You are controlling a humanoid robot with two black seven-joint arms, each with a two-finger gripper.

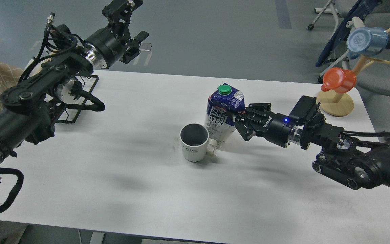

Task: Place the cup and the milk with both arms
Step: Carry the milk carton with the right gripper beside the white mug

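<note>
**Milk carton and mug stood together at mid-bench**

Milk (222,115), a tall blue and white carton with a green cap, stood upright near the middle of the white bench (113,169). The cup (195,142), a white mug with a dark inside and dark lettering, sat just in front of it and slightly to its left, handle pointing toward the carton and close against its base.

Your right gripper (237,120) reached in from the right at carton height, its fingers against the carton's right side; they appeared to be pinching the carton, though the far finger was hidden.

Your left gripper (141,42) hung raised over the bench's far left edge, well apart from both items, fingers spread and holding nothing.

At the far right corner a wooden cup stand (337,105) carried an orange cup (340,80) and a blue cup (366,41). A black wire rack (80,101) lay partly hidden under your left arm.
</note>
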